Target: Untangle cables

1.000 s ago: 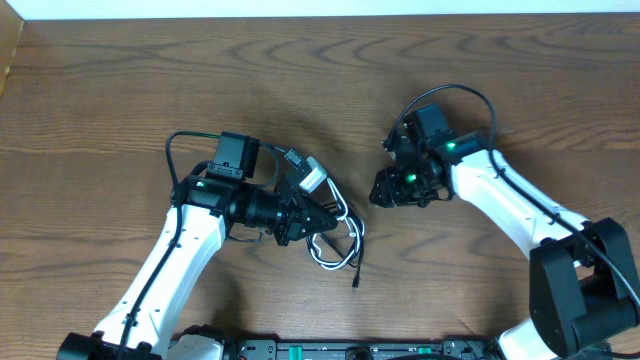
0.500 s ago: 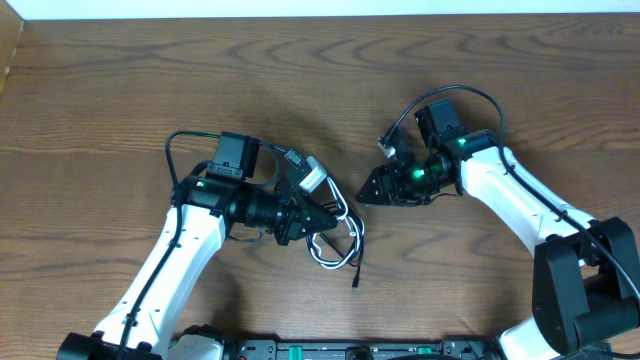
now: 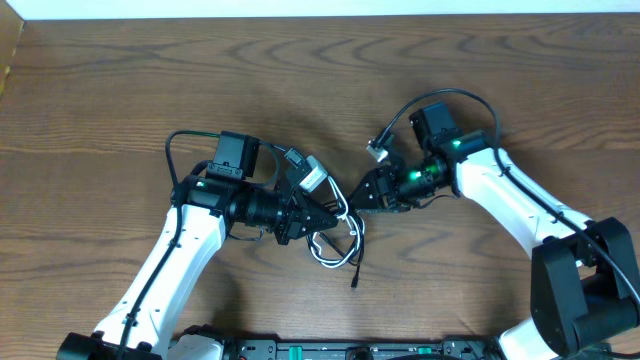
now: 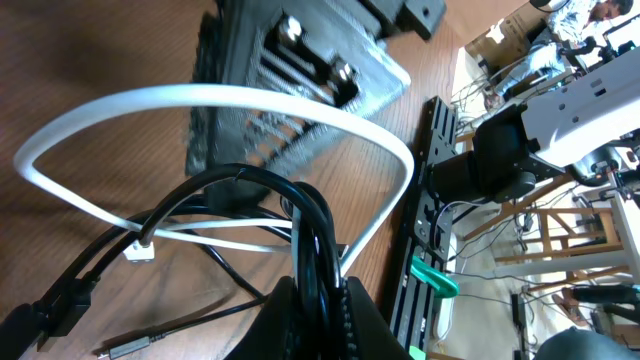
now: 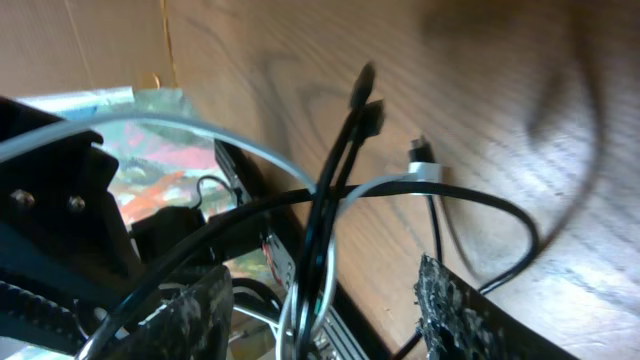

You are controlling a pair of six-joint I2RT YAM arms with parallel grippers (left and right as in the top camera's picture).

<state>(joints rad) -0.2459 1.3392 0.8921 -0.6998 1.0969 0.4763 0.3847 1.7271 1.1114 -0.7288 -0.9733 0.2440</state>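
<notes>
The black cable point(image 3: 357, 262) and the white cable point(image 3: 322, 257) hang tangled in a small bundle above the table's middle. My left gripper point(image 3: 322, 216) is shut on black strands of the bundle. In the left wrist view these strands point(image 4: 318, 235) run into the shut jaws point(image 4: 320, 305), and the white cable point(image 4: 230, 95) arcs in a wide loop above. My right gripper point(image 3: 358, 200) sits just right of the bundle, open. In the right wrist view black and white strands point(image 5: 318, 250) pass between its spread fingers point(image 5: 455, 310).
A black plug end point(image 3: 354, 285) hangs loose below the bundle. A small white plug point(image 4: 140, 250) hangs in the tangle. A cardboard edge point(image 3: 8, 60) shows at the far left. Bare wood surrounds both arms.
My right gripper has swung left and up to the bundle, so strands now lie between its fingers. The left arm and its hold have not moved.
</notes>
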